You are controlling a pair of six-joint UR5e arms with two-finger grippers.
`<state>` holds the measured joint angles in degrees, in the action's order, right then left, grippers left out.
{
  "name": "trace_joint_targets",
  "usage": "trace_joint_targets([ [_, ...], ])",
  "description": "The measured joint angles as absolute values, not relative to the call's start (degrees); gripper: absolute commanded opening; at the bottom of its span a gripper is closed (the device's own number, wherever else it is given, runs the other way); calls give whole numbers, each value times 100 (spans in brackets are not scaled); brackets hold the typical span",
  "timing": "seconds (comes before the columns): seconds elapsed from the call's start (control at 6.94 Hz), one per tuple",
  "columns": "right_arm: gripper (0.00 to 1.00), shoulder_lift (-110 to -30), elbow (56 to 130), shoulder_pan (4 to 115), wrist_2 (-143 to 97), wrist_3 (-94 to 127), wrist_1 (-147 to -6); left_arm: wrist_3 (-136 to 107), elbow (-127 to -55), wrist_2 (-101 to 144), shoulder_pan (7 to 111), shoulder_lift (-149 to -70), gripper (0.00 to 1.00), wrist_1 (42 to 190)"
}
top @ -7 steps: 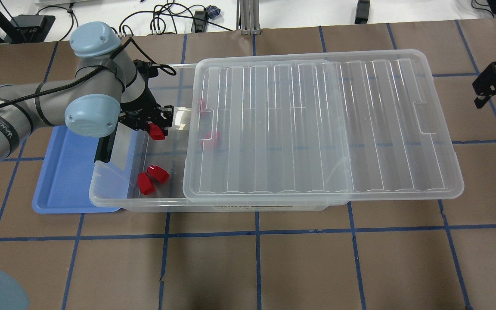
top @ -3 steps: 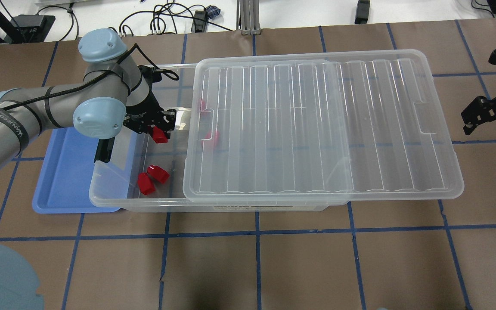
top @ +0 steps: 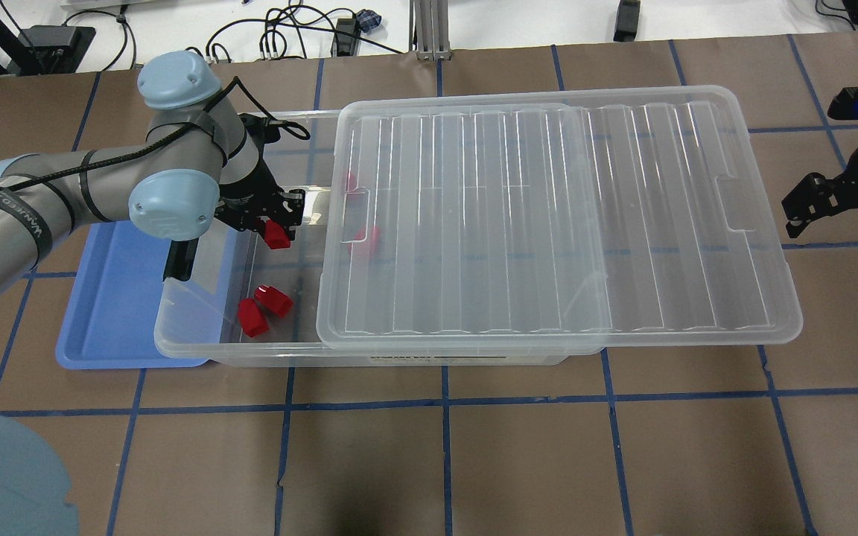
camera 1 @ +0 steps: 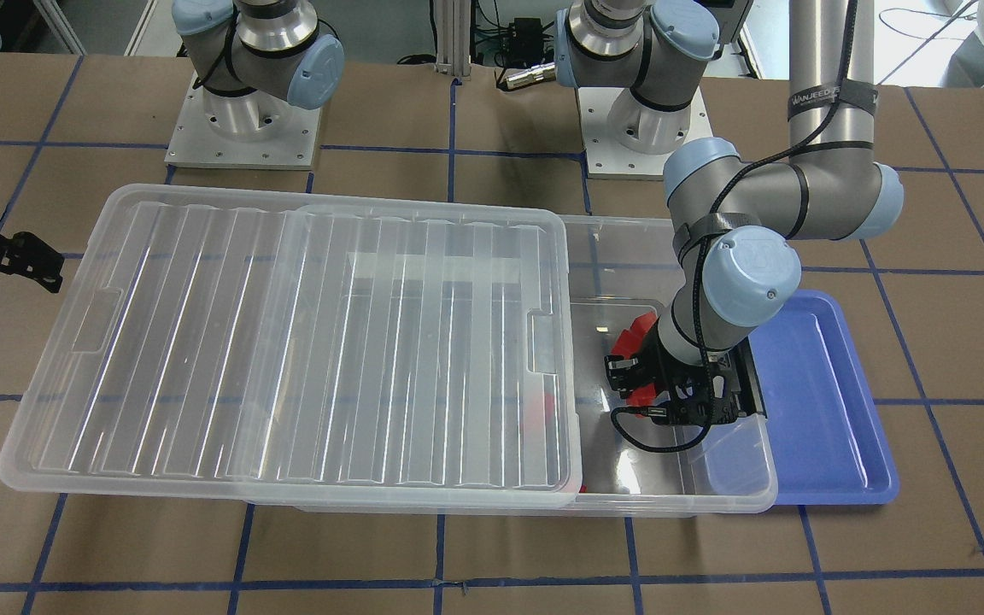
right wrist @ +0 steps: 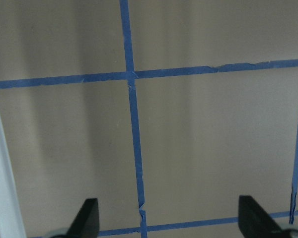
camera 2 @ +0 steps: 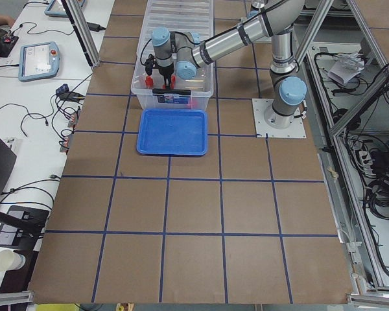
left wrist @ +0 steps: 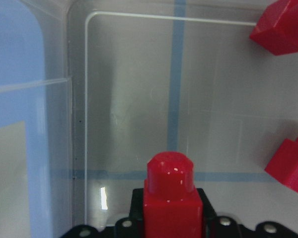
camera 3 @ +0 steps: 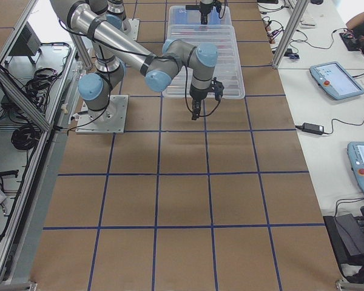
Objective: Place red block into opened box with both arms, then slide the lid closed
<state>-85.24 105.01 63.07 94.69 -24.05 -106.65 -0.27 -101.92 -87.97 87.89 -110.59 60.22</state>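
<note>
- The right gripper [top: 831,214] has been coming in from the far edge of the overhead view. It is now hanging just beside the lid's [top: 548,223] overhanging short end.
- The left gripper [top: 274,223] has been shifting only slightly and is still over the uncovered end of the box [top: 198,350].
- We are seeing the left jaws closed on the red block [top: 276,234]. In the left wrist view the block [left wrist: 170,198] is sitting between them, with its round stub pointing towards the box floor.
- We are placing the block inside the outline of the open end; we cannot tell whether it is touching the floor.
- The right jaws are standing wide apart and holding nothing. The right wrist view is showing both fingertips [right wrist: 87,218] over the bare taped counter [top: 474,461].
- The lid is lying across most of the box and is sticking out past its far short end.
- A red cluster [top: 261,307] is lying on the box floor near the gripped block.
- More red pieces [top: 366,238] are showing through the lid.
- A blue tray [top: 116,298] is sitting beside the box's open end.
</note>
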Motion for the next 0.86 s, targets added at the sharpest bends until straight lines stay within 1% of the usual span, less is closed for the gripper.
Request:
trace_joint_targets([
  [0.43, 100, -8517, 10505, 6461, 9461, -2334, -10672, -31, -10020, -8821, 8808, -10873, 100, 6019],
  [0.86, 100, -8506, 10504, 6609, 9455, -2276, -10694, -70, -9477, -8840, 8839, -10557, 100, 6702],
])
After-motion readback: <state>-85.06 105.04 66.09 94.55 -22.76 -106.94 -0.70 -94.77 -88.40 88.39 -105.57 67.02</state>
